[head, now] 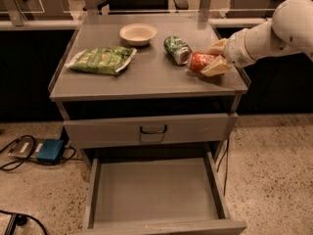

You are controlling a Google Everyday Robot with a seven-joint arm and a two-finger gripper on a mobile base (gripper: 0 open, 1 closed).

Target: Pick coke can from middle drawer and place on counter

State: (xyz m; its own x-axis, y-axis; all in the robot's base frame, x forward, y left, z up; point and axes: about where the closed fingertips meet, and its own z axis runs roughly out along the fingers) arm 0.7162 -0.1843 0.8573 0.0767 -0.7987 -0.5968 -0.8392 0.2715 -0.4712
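Coke can is on its side at the worktop, close to the right edge and toward the front right corner, with one rounded end turned left. The gripper comes in from the right, over that edge, and is opening around the can. One tan finger sits at the can's far side and the other at its near side, with the can's right half between them. The can rests on the worktop or hangs just above it (which of the two I cannot tell). The white arm runs off toward the upper right.

Just beside the coke can, to its left and a little farther back, a green can also lies on its side, its silver end pointing toward the front edge. The two cans are very near each other; whether they touch is not clear. A shallow pale bowl stands upright near the back edge, about midway along it. A green bag lies flat toward the left edge, well apart from the cans.

Below the worktop, a drawer front with a dark loop handle is shut. Under it the middle drawer is pulled out toward the camera, showing its grey floor and low side walls. On the ground left of the cabinet lies a blue box among dark cables.
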